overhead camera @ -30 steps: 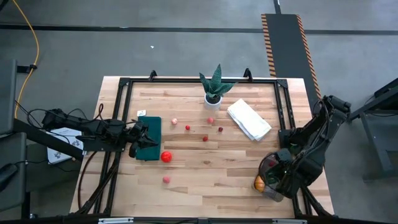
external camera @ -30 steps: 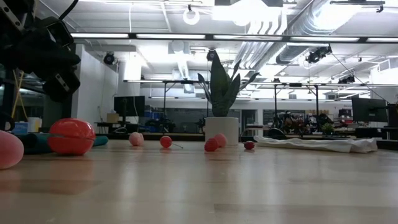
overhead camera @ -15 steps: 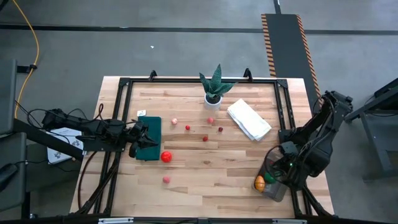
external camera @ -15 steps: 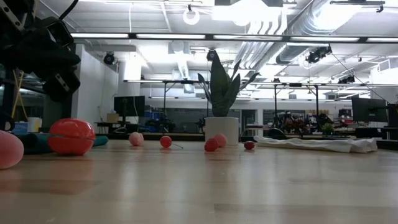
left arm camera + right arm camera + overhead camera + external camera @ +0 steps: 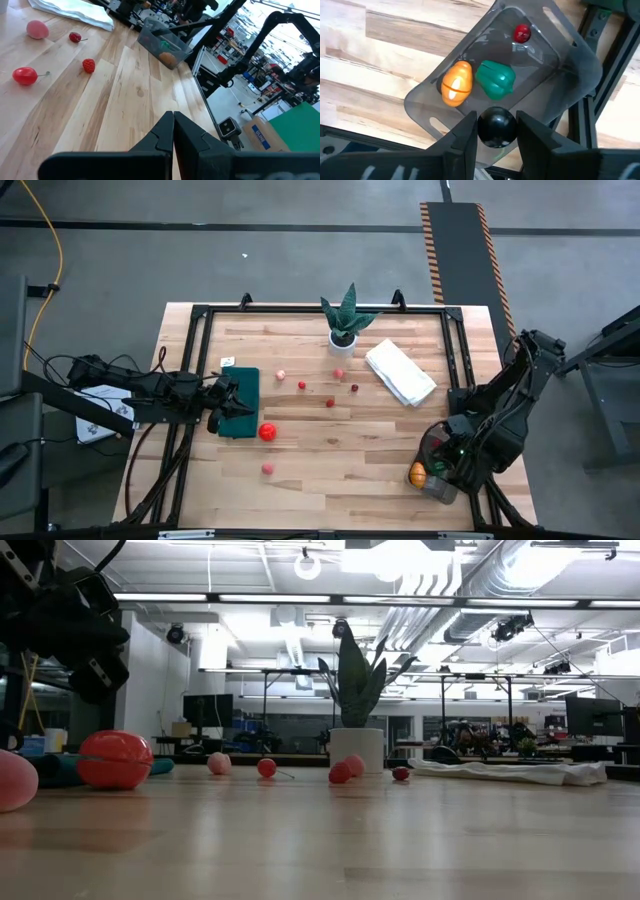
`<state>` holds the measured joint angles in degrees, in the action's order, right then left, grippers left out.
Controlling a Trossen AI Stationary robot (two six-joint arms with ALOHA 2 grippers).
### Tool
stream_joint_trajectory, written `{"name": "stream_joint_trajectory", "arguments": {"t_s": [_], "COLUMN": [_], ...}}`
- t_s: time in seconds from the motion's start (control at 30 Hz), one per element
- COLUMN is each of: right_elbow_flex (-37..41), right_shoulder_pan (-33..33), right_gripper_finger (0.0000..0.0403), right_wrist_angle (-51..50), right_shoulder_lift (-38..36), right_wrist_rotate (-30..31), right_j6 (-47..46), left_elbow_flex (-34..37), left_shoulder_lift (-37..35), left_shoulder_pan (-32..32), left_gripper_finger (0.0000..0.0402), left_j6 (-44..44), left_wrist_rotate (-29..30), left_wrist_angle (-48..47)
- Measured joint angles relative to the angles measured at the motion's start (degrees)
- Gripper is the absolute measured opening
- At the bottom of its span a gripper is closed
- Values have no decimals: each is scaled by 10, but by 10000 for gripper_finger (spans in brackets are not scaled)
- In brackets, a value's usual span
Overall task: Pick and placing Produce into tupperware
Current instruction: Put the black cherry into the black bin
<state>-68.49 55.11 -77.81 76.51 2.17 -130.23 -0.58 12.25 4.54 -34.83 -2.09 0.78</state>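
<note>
The clear greyish tupperware (image 5: 560, 35) sits at the table's near right corner (image 5: 436, 480). It holds an orange fruit (image 5: 456, 83), a green one (image 5: 495, 79) and a small red one (image 5: 521, 33). My right gripper (image 5: 496, 131) hangs above it, shut on a dark round fruit (image 5: 496, 125). More produce lies on the wood: a red tomato (image 5: 268, 432), a pink ball (image 5: 268, 468) and several small red and pink pieces (image 5: 330, 402). My left gripper (image 5: 173, 131) is shut and holds nothing, level over the green mat (image 5: 243, 385) at the left. My right gripper pinches the dark round fruit by its two opposite sides (image 5: 481, 127) between its two fingers (image 5: 465, 137). The fingers point down from above. The fruit is held clear, over the near end of the tupperware.
A spiky plant in a white pot (image 5: 343, 325) stands at the table's far middle, with a folded white cloth (image 5: 400, 373) to its right. A black frame rail (image 5: 462, 370) runs along the table's right side beside the tupperware. Bare wood lies between the scattered produce and the tupperware.
</note>
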Motion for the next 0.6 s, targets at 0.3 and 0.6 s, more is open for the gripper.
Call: {"name": "stream_joint_trajectory", "arguments": {"t_s": [0.3, 0.6], "right_elbow_flex": [66, 137], "right_shoulder_pan": [0, -4], "right_gripper_finger": [99, 99], "right_wrist_angle": [114, 198], "right_shoulder_lift": [-1, 0], "right_wrist_rotate": [-21, -26], "right_j6": [-5, -12], "left_elbow_flex": [0, 0], "left_shoulder_lift": [0, 0], "left_shoulder_pan": [0, 0], "left_gripper_finger": [1, 1], "left_j6": [0, -8], "left_wrist_rotate": [-5, -15], "left_wrist_angle": [0, 3]}}
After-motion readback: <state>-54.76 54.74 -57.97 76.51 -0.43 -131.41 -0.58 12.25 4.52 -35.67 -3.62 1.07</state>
